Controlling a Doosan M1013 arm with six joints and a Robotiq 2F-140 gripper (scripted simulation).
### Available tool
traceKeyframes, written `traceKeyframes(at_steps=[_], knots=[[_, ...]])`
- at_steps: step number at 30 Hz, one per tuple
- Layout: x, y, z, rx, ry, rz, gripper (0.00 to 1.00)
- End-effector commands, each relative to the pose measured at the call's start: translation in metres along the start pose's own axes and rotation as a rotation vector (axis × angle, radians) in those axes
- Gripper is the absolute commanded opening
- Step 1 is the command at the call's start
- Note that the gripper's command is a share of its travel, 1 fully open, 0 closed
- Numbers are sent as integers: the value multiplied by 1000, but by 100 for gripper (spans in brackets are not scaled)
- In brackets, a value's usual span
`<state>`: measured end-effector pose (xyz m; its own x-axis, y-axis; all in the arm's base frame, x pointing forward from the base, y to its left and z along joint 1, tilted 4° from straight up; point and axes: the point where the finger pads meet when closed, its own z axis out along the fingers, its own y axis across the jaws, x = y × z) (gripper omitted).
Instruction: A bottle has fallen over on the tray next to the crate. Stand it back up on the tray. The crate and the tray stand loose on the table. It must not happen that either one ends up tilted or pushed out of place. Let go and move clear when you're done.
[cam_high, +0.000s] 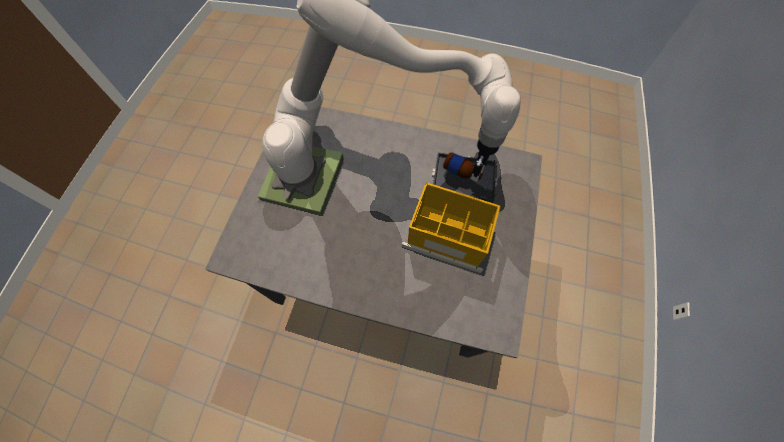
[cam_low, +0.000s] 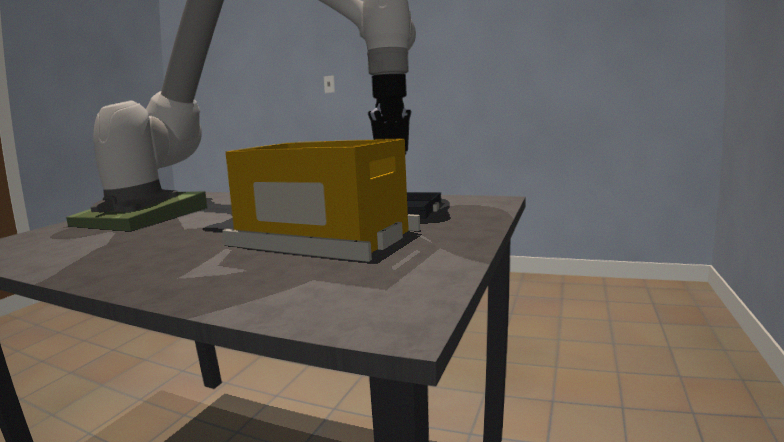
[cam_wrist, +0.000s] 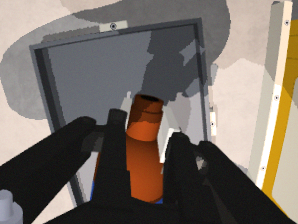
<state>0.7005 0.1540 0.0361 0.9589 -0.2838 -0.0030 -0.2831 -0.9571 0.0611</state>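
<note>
Grey table (cam_high: 351, 263), tray (cam_wrist: 47, 79) beneath gripper (cam_wrist: 145, 145) — fingers clamped on brown bottle (cam_wrist: 144, 156), apparently near neck; rigid, smooth, likely slippery — grip firmly near shoulder.

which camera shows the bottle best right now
The wrist view: the brown bottle fills the centre, gripped between the black fingers above the grey tray. The top view shows it small, with a blue label. In the exterior view the yellow crate hides it.
</note>
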Motion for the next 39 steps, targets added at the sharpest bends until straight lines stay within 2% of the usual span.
traceKeyframes(at_steps=[1,39], knots=[[0,-1,-6,0,2,-2,10],[0,-1,-69,0,2,-2,10]])
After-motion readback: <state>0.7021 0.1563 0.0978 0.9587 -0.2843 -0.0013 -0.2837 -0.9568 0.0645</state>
